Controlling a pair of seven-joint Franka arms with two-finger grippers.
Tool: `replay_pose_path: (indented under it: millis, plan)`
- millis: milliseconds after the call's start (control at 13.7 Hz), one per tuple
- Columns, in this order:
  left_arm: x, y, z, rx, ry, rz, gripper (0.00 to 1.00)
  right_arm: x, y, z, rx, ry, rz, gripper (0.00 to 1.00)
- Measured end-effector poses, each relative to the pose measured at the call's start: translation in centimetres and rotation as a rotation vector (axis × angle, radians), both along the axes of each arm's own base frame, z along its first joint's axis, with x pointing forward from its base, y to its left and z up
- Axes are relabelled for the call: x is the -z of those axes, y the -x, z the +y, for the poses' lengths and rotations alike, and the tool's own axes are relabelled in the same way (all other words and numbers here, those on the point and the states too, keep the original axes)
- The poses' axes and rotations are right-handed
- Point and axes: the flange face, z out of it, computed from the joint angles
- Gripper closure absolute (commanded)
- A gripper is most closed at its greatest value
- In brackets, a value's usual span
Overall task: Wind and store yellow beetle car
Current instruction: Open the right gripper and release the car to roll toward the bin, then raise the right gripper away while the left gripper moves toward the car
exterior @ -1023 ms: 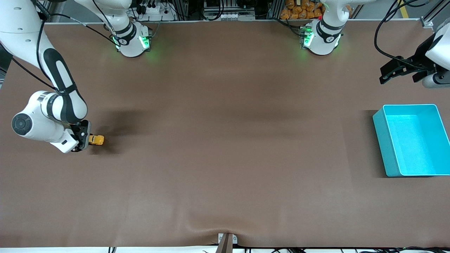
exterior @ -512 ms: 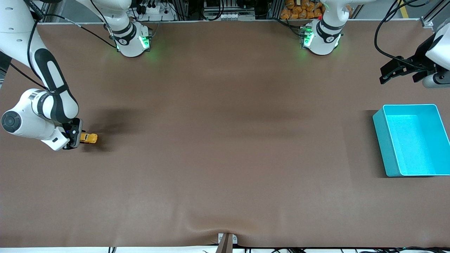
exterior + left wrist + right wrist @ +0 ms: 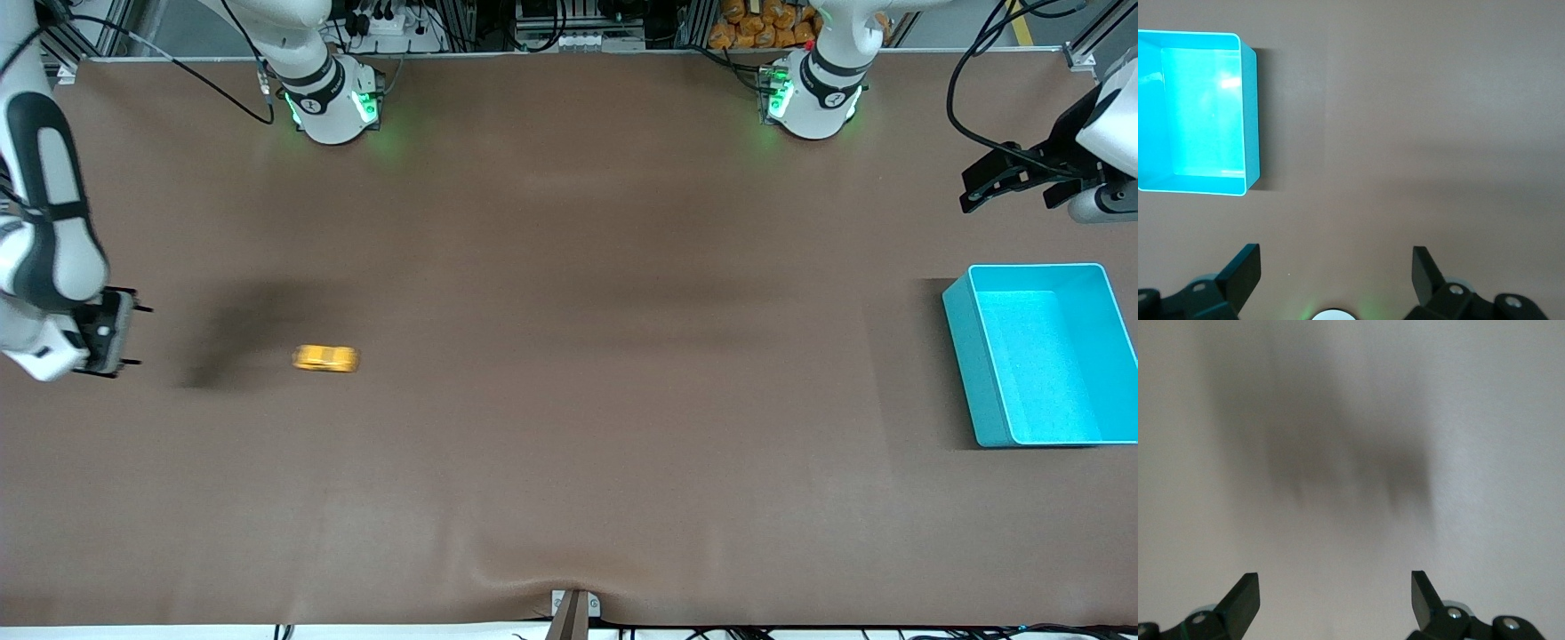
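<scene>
The yellow beetle car (image 3: 326, 358) stands free on the brown table and shows as a blurred streak, apart from both grippers. My right gripper (image 3: 138, 336) hangs open at the right arm's end of the table, a short way from the car, with nothing between its fingers. The right wrist view has only bare table and a dark shadow past the open right gripper (image 3: 1335, 590); the car is out of that view. My left gripper (image 3: 1009, 191) waits open above the table near the turquoise bin (image 3: 965, 356). In the left wrist view the left gripper (image 3: 1336, 267) is empty, with the bin (image 3: 1251, 120) ahead.
The turquoise bin has nothing in it and sits at the left arm's end of the table. Both arm bases (image 3: 333, 102) (image 3: 813, 98) stand along the table's edge farthest from the front camera. A small bracket (image 3: 573, 609) sits at the nearest edge, where the mat wrinkles.
My right gripper opened and let go of the yellow car, then drew back toward the right arm's end. The car rolled away toward the left arm's end. The left arm stayed still.
</scene>
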Motion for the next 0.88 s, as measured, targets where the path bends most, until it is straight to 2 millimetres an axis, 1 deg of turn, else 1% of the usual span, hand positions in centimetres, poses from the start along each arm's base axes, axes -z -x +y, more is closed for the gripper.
replay_pose_path:
  millis: [146,292,439,512,585,658,804,877]
  plan:
    - [0.0,0.0,0.1,-0.001,0.000,0.000,0.00,-1.4,-0.3,-0.2,0.003,-0.001,0.002,0.00]
    - [0.0,0.0,0.1,-0.002,0.000,0.000,0.00,-2.0,-0.6,-0.1,0.005,0.001,-0.004,0.00]
    - [0.0,0.0,0.1,-0.002,0.000,0.000,0.00,-2.7,-1.2,0.4,0.023,0.004,-0.007,0.00]
    - [0.0,0.0,0.2,-0.003,0.000,0.000,0.00,-3.4,-1.7,1.0,0.032,0.005,-0.007,0.00]
    - [0.0,0.0,0.2,-0.004,0.000,0.000,0.00,-4.4,-2.3,1.8,0.035,0.008,-0.009,0.00]
    - [0.0,0.0,0.3,-0.005,0.000,0.000,0.00,-5.9,-3.2,2.9,0.039,0.012,-0.008,0.00]
    - [0.0,0.0,0.3,-0.006,0.000,0.000,0.00,-9.6,-4.6,5.5,0.058,0.022,0.002,0.00]
    - [0.0,0.0,0.4,-0.007,0.000,0.000,0.00,-11.2,-5.1,6.4,0.070,0.027,0.002,0.00]
